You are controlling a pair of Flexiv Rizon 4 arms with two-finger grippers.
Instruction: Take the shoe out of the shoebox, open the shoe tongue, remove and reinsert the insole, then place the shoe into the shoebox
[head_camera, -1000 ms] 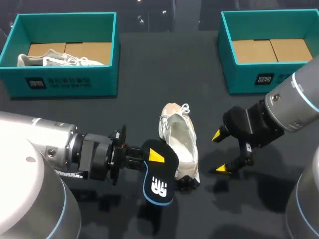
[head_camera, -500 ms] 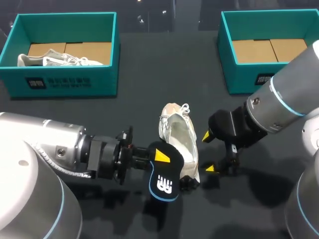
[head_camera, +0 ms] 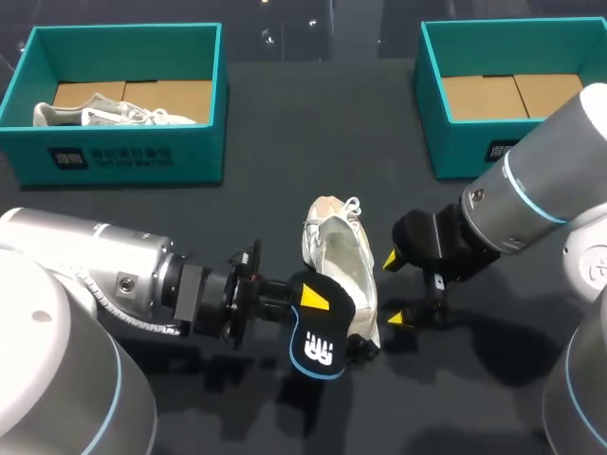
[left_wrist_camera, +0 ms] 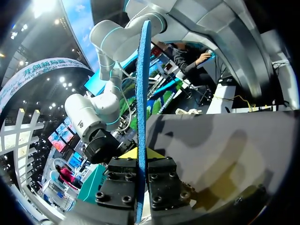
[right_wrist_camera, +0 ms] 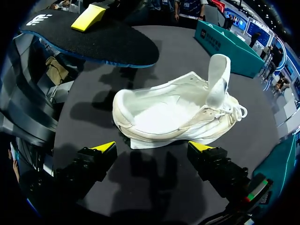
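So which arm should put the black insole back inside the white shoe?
Left. The left hand is shut on the black foam insole, close by the white lace-up shoe. The right hand is open and empty beside the shoe; it could probably just steady it.

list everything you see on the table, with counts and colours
white mesh sneaker: 1, white, table middle, tongue lifted
black foam insole: 1, black with blue edge, held beside the white sneaker's heel
teal cardboard shoeboxes: 2, teal, far left and far right
grey sneaker: 1, grey-white, inside the left shoebox
black table: 1, black
left gripper: 1, yellow tips, shut on the insole
right gripper: 1, yellow tips, open beside the white sneaker
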